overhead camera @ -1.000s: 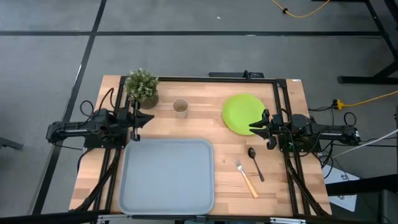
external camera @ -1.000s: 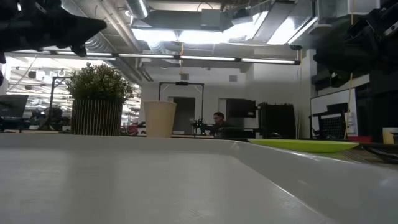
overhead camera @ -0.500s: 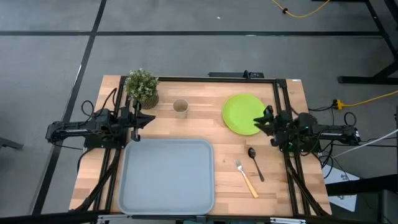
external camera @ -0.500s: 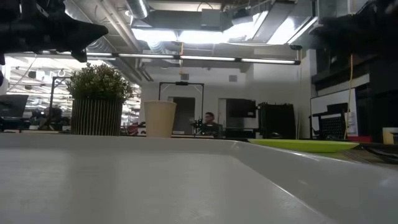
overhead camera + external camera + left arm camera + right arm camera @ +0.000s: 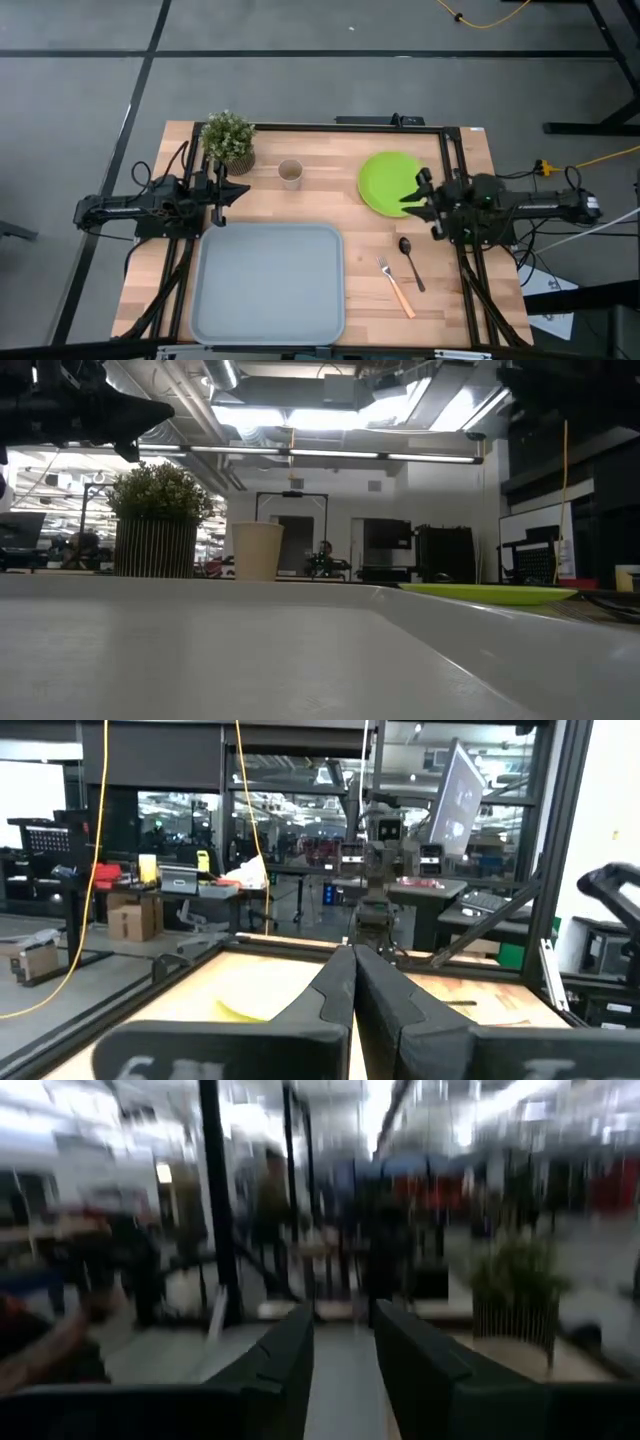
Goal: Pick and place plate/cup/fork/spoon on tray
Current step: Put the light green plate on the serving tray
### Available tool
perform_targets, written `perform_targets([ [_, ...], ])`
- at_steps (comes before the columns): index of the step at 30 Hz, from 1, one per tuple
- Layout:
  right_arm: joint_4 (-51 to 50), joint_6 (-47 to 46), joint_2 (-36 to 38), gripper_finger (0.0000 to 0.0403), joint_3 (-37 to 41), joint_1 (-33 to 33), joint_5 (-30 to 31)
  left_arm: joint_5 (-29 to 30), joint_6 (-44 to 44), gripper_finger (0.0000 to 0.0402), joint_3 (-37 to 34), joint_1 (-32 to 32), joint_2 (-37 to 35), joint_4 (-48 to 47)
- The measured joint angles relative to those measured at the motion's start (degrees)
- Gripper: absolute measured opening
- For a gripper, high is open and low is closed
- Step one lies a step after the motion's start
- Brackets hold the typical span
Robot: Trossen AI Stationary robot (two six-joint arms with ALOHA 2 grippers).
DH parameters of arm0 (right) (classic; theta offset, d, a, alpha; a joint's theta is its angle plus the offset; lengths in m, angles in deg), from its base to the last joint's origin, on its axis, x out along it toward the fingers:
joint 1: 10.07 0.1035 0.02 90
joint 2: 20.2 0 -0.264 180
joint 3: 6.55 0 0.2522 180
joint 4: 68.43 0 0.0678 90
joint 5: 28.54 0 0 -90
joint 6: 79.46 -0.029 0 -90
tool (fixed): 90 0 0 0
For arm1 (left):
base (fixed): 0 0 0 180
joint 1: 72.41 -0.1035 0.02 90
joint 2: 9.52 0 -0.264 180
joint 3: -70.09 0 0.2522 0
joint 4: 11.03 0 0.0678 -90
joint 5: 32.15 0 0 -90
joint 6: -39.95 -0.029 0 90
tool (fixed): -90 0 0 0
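The lime-green plate (image 5: 385, 180) lies flat on the wooden table at the far right; it also shows in the low view (image 5: 490, 593). The tan cup (image 5: 290, 173) stands upright at the far middle. The dark spoon (image 5: 410, 260) and the orange-handled fork (image 5: 396, 285) lie on the table right of the grey-blue tray (image 5: 268, 282). My right gripper (image 5: 411, 196) hovers over the plate's right edge, open and empty; its fingers stand apart in its wrist view (image 5: 345, 1340). My left gripper (image 5: 243, 188) is shut and empty, above the table by the tray's far left corner.
A potted green plant (image 5: 228, 140) stands at the far left, just beyond my left gripper and left of the cup. A dark frame (image 5: 440, 128) runs along the table's far and side edges. Bare wood lies between cup, plate and tray.
My right gripper has rolled about its wrist over the plate's right edge and has gone up, as its arm leaves the low view. It stays open. No object has moved.
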Motion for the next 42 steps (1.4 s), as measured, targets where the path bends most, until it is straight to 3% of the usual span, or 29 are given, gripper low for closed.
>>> perform_targets([
  [4,-10.7,0.3,-9.2,0.0112,-9.9,3.2,0.7,0.0,0.2,0.0,0.0,0.0,0.0,-0.7],
  [8,-20.2,9.0,-16.8,0.0112,-20.7,8.8,4.4,0.0,0.2,0.0,0.0,0.6,0.0,-0.7],
  [11,-36.9,12.9,-21.2,0.0112,-28.7,12.0,19.4,0.0,0.2,0.0,0.0,1.4,0.0,-0.7],
  [14,-52.2,3.9,-25.5,0.0112,-33.6,14.2,37.7,0.0,0.2,0.0,0.0,2.3,0.0,-1.0],
  [16,-59.6,-3.4,-28.2,0.0112,-34.5,14.9,43.7,0.0,0.2,0.0,0.0,2.8,0.0,-1.2],
  [18,-63.5,-9.1,-30.8,0.0112,-34.3,15.4,45.8,0.2,0.1,0.0,0.0,3.2,0.0,-1.2],
  [22,-65.7,-15.2,-36.0,0.0112,-32.4,15.4,46.5,0.7,0.1,0.0,0.0,3.3,0.0,-1.2],
  [25,-66.0,-15.2,-40.1,0.0112,-31.7,15.4,46.3,0.7,0.0,0.0,0.0,3.3,0.0,-1.2],
  [35,-63.4,-13.3,-53.5,0.0112,-31.4,15.4,36.0,0.7,-0.4,0.0,0.0,3.3,0.0,-1.2],
  [42,-62.9,-13.4,-59.9,0.0112,-31.4,15.4,36.0,0.7,-1.2,0.0,0.0,3.3,0.0,-1.2],
])
